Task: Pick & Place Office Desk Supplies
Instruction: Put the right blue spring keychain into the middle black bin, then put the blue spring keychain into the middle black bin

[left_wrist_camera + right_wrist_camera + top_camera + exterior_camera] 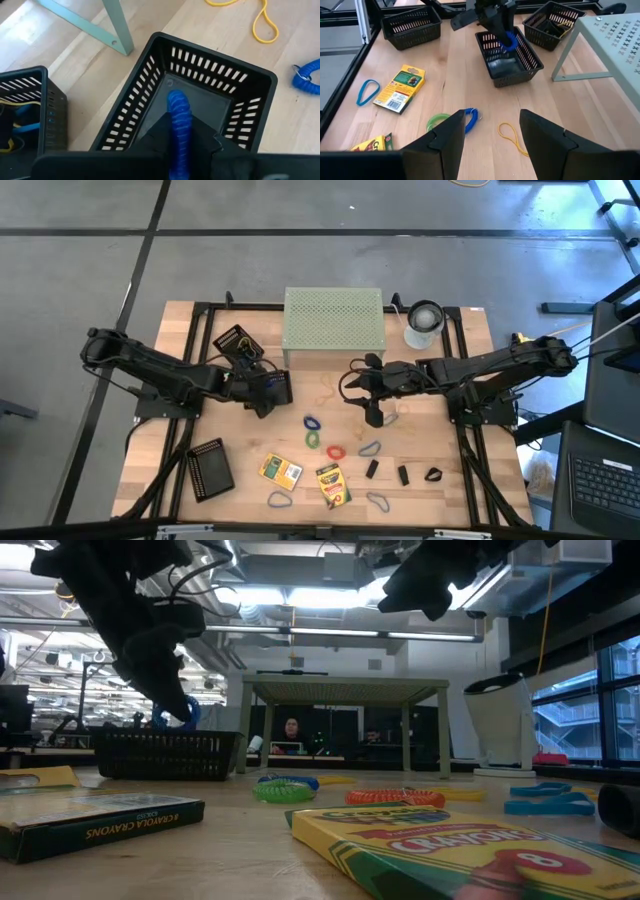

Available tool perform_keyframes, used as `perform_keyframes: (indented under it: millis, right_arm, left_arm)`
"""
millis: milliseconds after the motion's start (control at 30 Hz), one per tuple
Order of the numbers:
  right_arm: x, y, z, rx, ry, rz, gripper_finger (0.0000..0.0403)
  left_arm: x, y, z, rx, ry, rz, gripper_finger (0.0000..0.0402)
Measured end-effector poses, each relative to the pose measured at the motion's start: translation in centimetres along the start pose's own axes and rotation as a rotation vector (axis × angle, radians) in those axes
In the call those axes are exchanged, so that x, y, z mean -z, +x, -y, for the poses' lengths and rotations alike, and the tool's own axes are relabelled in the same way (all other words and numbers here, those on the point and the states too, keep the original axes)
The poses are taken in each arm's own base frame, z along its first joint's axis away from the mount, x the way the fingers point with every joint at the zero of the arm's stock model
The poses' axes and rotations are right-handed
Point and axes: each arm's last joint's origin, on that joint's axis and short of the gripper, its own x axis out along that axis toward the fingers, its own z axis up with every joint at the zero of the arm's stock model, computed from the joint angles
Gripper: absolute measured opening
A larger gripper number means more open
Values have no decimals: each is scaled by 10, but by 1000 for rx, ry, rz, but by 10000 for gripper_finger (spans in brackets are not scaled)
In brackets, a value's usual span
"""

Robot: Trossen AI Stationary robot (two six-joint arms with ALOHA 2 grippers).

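My left gripper [179,131] is shut on a blue coiled band [176,107] just above a black mesh tray [250,85], left of the table's middle [272,388]. My right gripper [491,142] hangs open and empty above the middle of the table [375,418]. Lying flat on the wood are another blue coil [313,423], a green loop [313,439], a red loop [336,451], yellow bands [325,392], two crayon boxes [281,471] [333,485] and small black clips [372,469] [404,476]. My left gripper pinches the blue coiled band between its two fingers, with one end of the coil [177,125] caught between the tips. The fingers slant down from the table's left side. The rest of the coil [509,41] sticks out past the tips over the tray's opening, lifted clear.
A pale green perforated riser [333,318] stands at the far middle, a white-grey cylinder [424,323] to its right. A second black tray [238,343] with items sits far left, a third [210,470] near left. Bare wood lies between the trays.
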Motion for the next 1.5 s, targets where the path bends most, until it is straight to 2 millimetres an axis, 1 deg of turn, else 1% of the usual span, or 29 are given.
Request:
perform_keyframes:
  millis: [200, 500, 600, 733, 933, 1033, 1100, 1200, 1333, 1500]
  right_arm:
    - [0, 0, 0, 0, 0, 0, 192]
    - [0, 0, 0, 0, 0, -1, 192]
    - [2, 5, 0, 2, -2, -16, 192]
    - [9, 18, -1, 8, -8, -59, 192]
    - [23, 46, -2, 16, -47, -125, 192]
    - [32, 61, -3, 10, -87, -158, 192]
    - [38, 68, -3, 12, -107, -187, 192]
    - [42, 73, -3, 14, -109, -206, 192]
    - [41, 73, -3, 14, -106, -197, 192]
    - [40, 71, -3, 14, -101, -191, 192]
  left_arm:
    - [0, 0, 0, -8, -3, 7, 57]
    - [-1, 0, -1, -23, -1, 19, 98]
    - [-2, 0, 0, -17, -10, 39, 110]
    - [-10, -1, 7, 68, 34, 99, 119]
    - [-23, -9, 26, 255, 207, 255, 125]
    - [-25, -15, 34, 300, 276, 326, 125]
    - [-26, -15, 41, 311, 287, 364, 125]
    - [-21, -5, 52, 310, 318, 363, 125]
    - [-13, 16, 66, 338, 420, 333, 125]
    - [-8, 40, 76, 391, 447, 313, 125]
